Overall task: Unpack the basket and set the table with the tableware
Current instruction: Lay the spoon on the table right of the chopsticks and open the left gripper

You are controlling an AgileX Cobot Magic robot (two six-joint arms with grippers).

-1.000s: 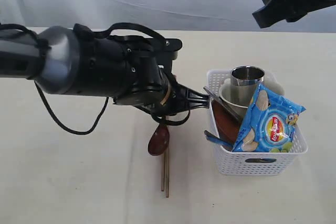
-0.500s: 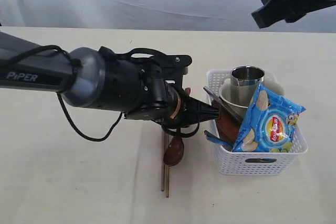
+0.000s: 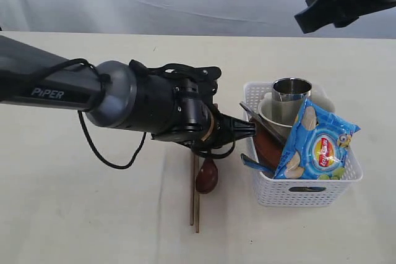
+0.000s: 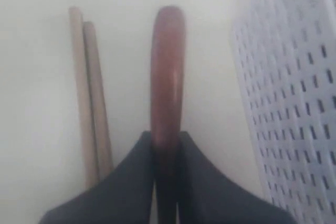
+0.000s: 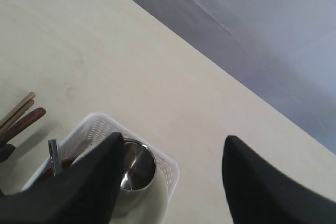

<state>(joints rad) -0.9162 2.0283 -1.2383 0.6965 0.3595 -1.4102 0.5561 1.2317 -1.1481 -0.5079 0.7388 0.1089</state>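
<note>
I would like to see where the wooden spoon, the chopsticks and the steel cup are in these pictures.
wooden spoon [image 3: 206,176]: exterior view, on its rounded bowl end.
chopsticks [image 4: 98,103]: left wrist view, about mid-length of one stick.
steel cup [image 3: 284,109]: exterior view, on its side wall.

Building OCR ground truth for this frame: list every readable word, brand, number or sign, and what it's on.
"PiPER": white lettering on the dark link of the left arm, exterior view.
Blue crisp packet: round red-and-yellow logo, lettering too small to read.
Both wrist views: no text visible.
</note>
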